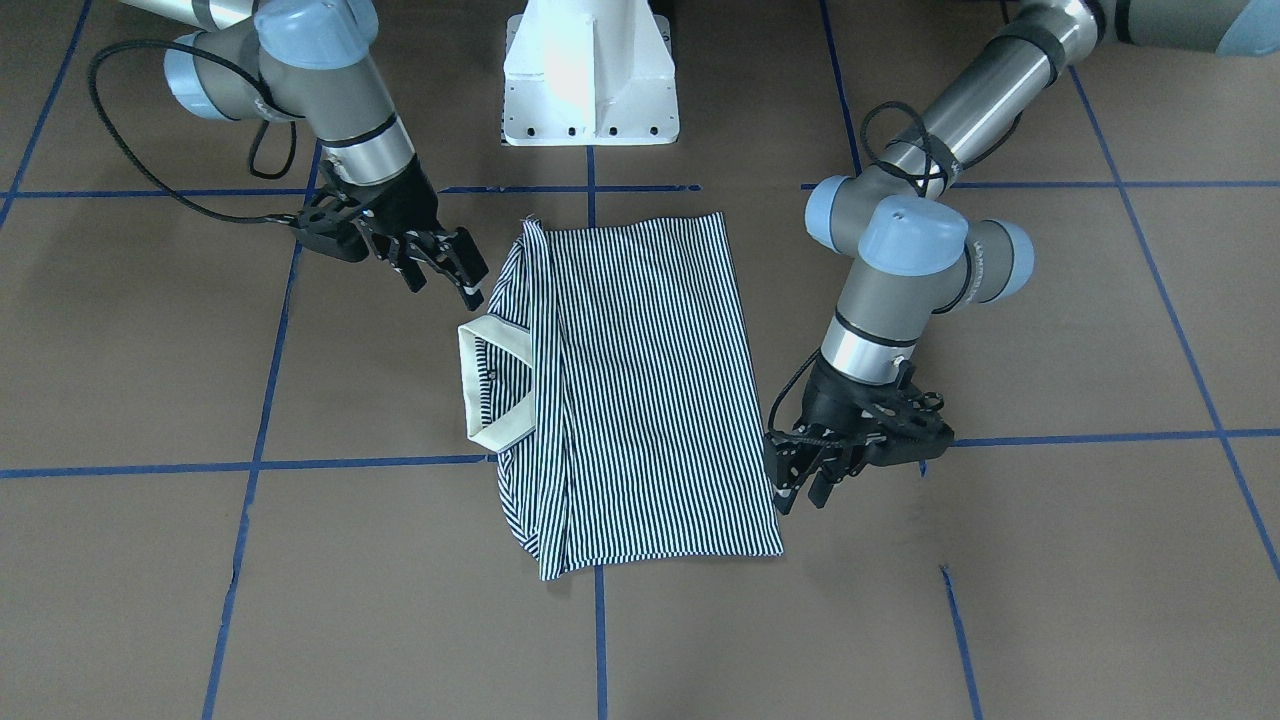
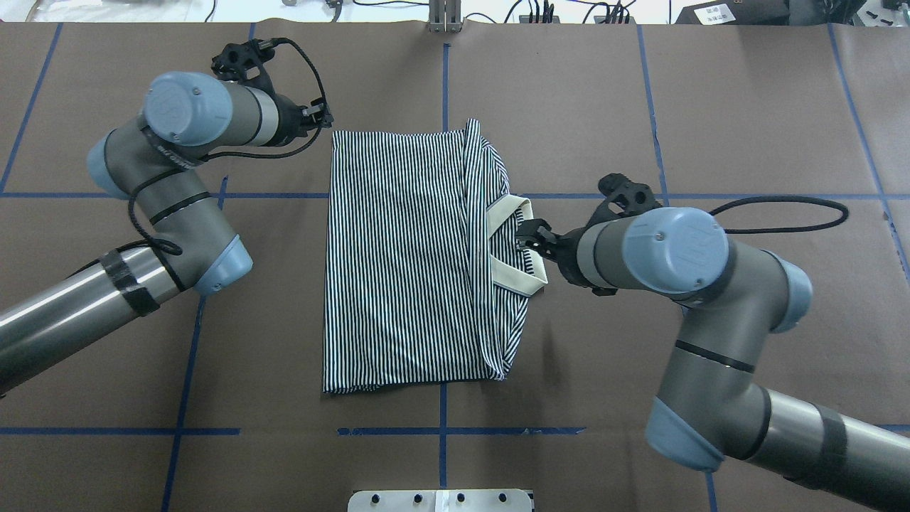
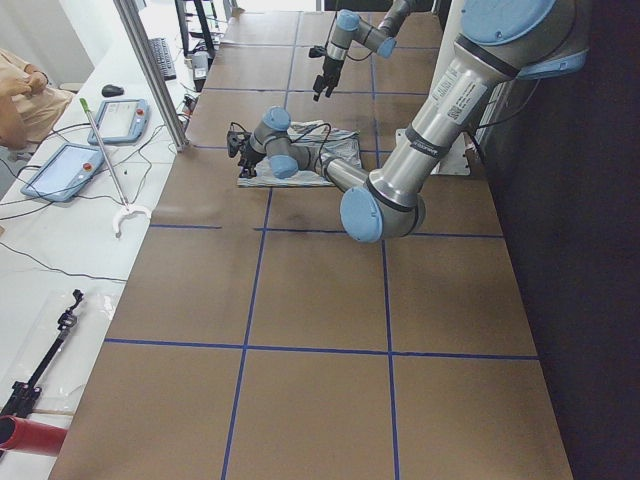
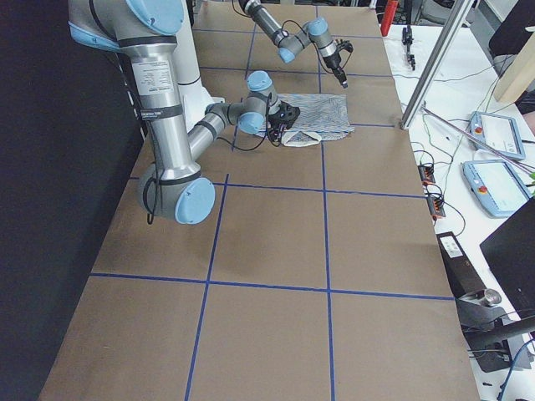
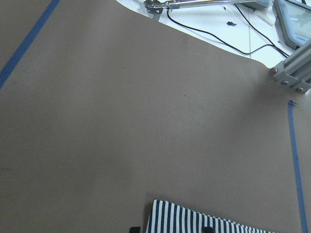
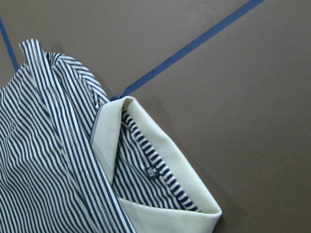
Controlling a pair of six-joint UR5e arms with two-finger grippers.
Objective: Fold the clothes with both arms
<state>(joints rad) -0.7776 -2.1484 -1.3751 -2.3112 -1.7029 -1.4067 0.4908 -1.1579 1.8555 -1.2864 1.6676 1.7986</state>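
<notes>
Currently my right gripper [image 1: 445, 285] hangs spread and empty near the cream collar [image 1: 492, 385]. Striped shirt [image 1: 640, 390] lies folded flat mid-table [image 1: 1000, 600]. Farther out, my left gripper [image 1: 800, 495] hovers spread, empty, beside the shirt's far corner.

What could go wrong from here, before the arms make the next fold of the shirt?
1. The collar sticks out beyond the folded side of the shirt, where the cloth also looks bunched. The next fold may come out uneven or crease the collar.
2. The left fingers are open at a layered corner. They might catch only the top layer and pull the fold apart.
</notes>
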